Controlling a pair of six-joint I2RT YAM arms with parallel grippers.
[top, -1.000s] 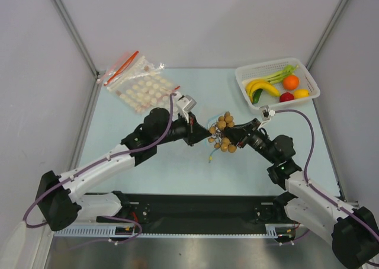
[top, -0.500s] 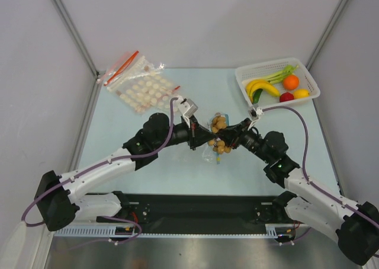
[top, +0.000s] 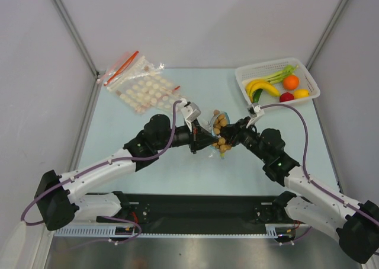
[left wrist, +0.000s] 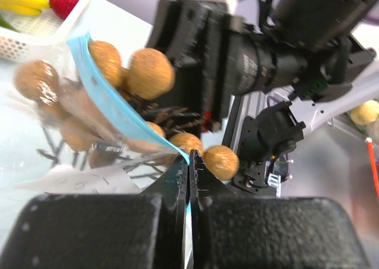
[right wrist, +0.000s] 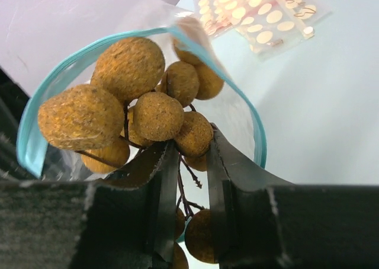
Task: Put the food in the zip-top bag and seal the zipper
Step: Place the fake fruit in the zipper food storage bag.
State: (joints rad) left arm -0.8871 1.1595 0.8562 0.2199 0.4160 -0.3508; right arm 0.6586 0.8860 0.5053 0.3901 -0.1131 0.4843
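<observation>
Top view: high, rear, down onto table. Wrist views: close, opposed, sharing fruit bunch.

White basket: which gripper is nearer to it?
Right. The right gripper, holding the fruit bunch, is below-left of the white basket; the left gripper, pinching the zip-top bag, lies farther left.

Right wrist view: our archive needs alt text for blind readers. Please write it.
The right gripper pinches the stems of a bunch of tan-brown fruits, part-way inside the open, teal-rimmed mouth of a clear zip-top bag. A bag of white discs lies on the table behind.
</observation>
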